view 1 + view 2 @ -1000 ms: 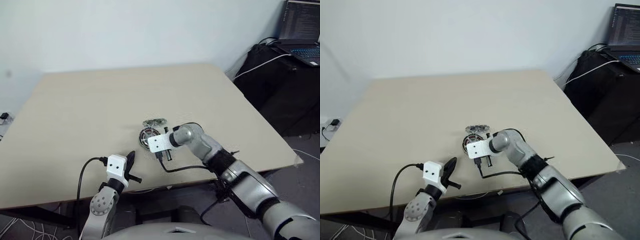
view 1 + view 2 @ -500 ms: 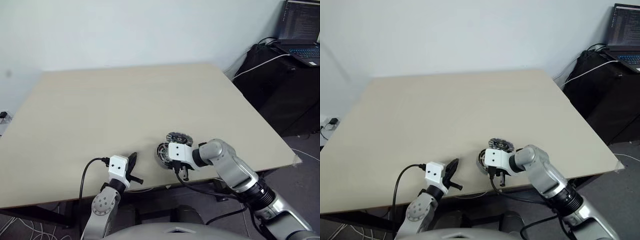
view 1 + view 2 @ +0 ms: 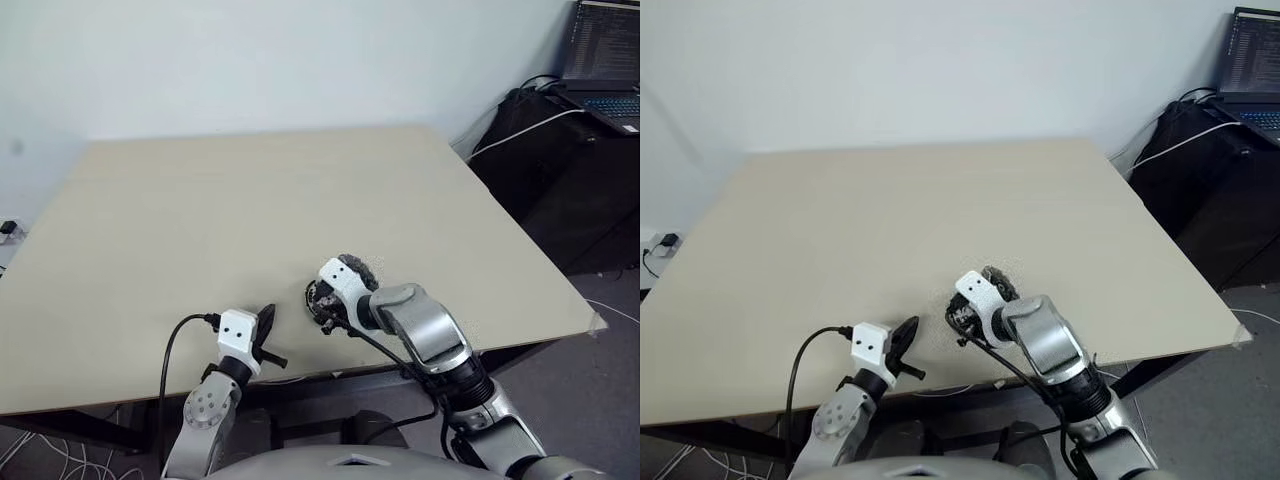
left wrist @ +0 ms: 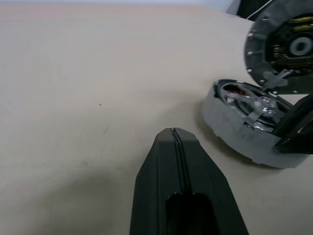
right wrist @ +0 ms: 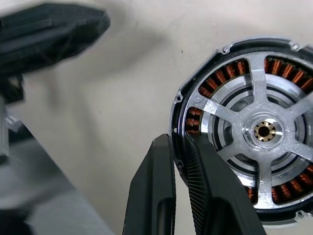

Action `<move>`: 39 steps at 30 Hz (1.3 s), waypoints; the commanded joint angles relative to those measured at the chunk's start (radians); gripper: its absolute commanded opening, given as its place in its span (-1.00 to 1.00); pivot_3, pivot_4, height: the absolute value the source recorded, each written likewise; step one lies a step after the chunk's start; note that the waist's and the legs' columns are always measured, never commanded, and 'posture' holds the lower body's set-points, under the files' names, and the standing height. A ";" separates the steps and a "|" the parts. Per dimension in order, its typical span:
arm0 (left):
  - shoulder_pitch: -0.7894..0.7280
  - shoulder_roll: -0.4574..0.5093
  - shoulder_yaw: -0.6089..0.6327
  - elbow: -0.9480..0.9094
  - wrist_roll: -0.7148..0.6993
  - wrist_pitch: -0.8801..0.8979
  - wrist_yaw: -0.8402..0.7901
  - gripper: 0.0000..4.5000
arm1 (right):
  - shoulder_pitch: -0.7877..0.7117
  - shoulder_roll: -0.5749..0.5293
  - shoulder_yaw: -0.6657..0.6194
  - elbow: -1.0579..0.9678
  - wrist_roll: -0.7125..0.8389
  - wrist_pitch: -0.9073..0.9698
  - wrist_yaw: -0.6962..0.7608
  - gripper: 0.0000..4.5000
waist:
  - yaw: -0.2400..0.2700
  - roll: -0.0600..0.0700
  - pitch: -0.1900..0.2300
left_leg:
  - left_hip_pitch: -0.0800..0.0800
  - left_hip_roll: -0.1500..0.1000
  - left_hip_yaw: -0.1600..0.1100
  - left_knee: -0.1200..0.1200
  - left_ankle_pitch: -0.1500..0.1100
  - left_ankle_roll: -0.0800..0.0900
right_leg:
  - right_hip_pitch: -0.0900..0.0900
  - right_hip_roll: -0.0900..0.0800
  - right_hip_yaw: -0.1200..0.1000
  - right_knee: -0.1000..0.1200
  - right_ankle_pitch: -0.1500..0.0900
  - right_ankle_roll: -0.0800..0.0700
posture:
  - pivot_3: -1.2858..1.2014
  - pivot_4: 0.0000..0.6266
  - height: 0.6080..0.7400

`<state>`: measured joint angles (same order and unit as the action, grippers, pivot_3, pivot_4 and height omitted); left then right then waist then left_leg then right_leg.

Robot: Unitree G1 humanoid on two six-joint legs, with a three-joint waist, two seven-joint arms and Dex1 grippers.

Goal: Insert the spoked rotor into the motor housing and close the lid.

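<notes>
The right fingers (image 5: 156, 186) are pinching the edge of a round motor part. One finger sits on the outside of the dark ring and the other sits just inside it. The part sticks out past the fingertips, so most of it shows.

The wheel (image 5: 259, 132) with silver spokes lies flat over the motor case (image 5: 217, 78). The coppery coils of the case peek through the gaps between the spokes. The little hub sits right in the middle. So it looks like the wheel is already inside the case, and I think that first job is done.

The left fingers (image 4: 156, 166) are pressed together and hold nothing. They rest low over the desk (image 3: 200, 220), off to the side of the right fingers, with a bare bit of desk between them.

The lid is not on yet, because the spokes and coils are open to see. A grey round thing (image 3: 358, 264) sits just behind the right fingers, on the far side from the left fingers. It may be the lid, but I cannot tell for sure.

What seems left is to set the motor part down flat, pick up the lid, and put it over the wheel to close it. The right fingers are busy holding the part, so they need to let go of it first, or the left fingers must help.
</notes>
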<state>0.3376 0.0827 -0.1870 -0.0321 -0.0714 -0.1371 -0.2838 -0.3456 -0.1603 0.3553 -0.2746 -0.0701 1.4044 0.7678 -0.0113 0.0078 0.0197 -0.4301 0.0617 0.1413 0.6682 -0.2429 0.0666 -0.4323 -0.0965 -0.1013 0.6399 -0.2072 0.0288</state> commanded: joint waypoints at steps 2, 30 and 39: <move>-0.006 -0.007 0.001 -0.013 -0.001 -0.013 0.006 -1.00 | -0.022 0.091 -0.085 -0.032 0.088 0.176 -0.072 -0.96 | -0.001 0.000 0.000 | 0.000 0.000 0.000 -0.001 0.000 0.000 | 0.000 0.000 0.000 0.000 0.000 0.000 | 0.03 -1.00 1.00; -0.017 -0.009 0.008 -0.011 -0.004 -0.017 0.001 -1.00 | -0.156 0.485 -0.437 0.315 0.381 -0.066 -0.463 0.45 | -0.021 0.014 0.006 | -0.003 0.006 0.001 -0.019 0.000 0.000 | -0.001 -0.003 -0.016 -0.017 0.002 -0.002 | 0.03 -1.00 1.00; 0.006 0.026 0.027 -0.025 -0.012 -0.006 -0.019 -1.00 | -0.162 0.509 -0.509 0.265 0.603 -0.071 -0.509 0.37 | -0.025 0.010 0.009 | 0.004 0.004 0.006 -0.038 0.006 -0.010 | -0.012 -0.001 -0.012 -0.014 0.014 -0.015 | 0.03 -1.00 1.00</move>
<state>0.3441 0.0967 -0.1740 -0.0322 -0.0791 -0.1382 -0.2953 -0.4541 0.1643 -0.1295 0.0454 0.4725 1.3353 0.2668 -0.0359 0.0181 0.0284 -0.4264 0.0660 0.1423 0.6307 -0.2366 0.0554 -0.4437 -0.0978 -0.1188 0.6255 -0.1931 0.0140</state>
